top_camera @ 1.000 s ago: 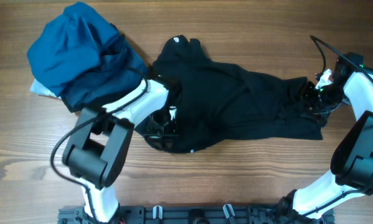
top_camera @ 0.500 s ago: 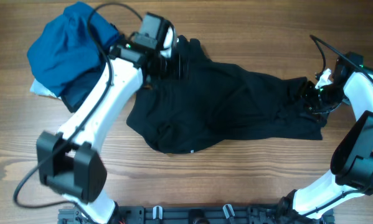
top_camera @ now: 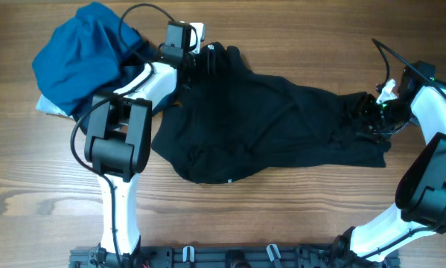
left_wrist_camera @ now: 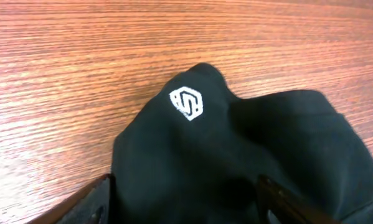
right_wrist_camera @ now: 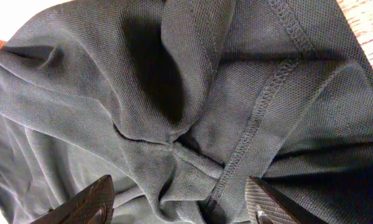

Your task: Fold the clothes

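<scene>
**Overhead.** The black shirt [top_camera: 282, 126] lay crumpled on the worktop [top_camera: 282, 223]. Its long axis ran side to side, from one arm to the other. The left fingers [top_camera: 208, 65] sat over the collar end and the right fingers [top_camera: 370, 117] over the opposite hem end. A blue bundle [top_camera: 88, 67] lay behind the left arm, close to the collar. Whether it touched the shirt could not be resolved.

**Left wrist.** The fingers stood wide, one tip at each lower corner of the view. Shirt fabric filled the gap between them and mounded ahead. The white logo [left_wrist_camera: 186, 103] sat straight ahead of the tips on a rounded fold, with bare worktop beyond it. No fabric was seen pinched.

**Right wrist.** The fingers were likewise wide. A knot of gathered wrinkles lay just ahead, centred between the tips. A stitched hem seam [right_wrist_camera: 267, 106] ran away ahead and slightly right. No pinch was evident.

**Judgement.** The fold had barely started, as the garment was not yet flat. Each arm was nearest its own end of the long axis, the left to the collar and the right to the hem. A closing grip by each, then a pull apart along that axis, looked like the sensible way to spread the shirt.
</scene>
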Robot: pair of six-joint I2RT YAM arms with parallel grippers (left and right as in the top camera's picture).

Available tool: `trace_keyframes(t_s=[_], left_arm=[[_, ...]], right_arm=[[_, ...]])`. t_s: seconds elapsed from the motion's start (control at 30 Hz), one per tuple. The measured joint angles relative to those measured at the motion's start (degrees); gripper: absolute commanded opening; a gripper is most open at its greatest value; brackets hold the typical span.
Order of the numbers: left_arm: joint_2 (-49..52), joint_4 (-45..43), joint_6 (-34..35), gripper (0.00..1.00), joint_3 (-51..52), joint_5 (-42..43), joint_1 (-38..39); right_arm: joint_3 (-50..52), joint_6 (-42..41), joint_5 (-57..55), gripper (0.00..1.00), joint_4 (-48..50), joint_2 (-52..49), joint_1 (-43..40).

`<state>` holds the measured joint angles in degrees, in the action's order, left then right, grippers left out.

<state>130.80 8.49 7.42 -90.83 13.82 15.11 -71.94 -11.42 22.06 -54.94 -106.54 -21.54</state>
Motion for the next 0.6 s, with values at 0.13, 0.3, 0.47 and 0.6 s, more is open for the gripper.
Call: trace_keyframes(t_s=[0.13,0.3,0.47,0.6], left_arm=[[1.42,0.11,-0.55,0.04,-0.15,0.28,0.07],[0.98,2.97,-0.94,0.04,-0.17,2.43,-0.02],[-2.51,4.96,-0.92,0.04,-0.15,2.86,0.00],[-3.96,7.48,-0.92,0.04,-0.15,3.23,0.15]], right_arm=[[0.00,0.00,0.00,0.62,1.05,0.00,0.00],[0.00,2.78,0.00,0.42,3.37,0.00,0.00],[0.57,5.73,-0.04,0.53,5.51,0.00,1.77],[5.51,4.81,-0.02,0.42,12.87,-0.15,5.55]])
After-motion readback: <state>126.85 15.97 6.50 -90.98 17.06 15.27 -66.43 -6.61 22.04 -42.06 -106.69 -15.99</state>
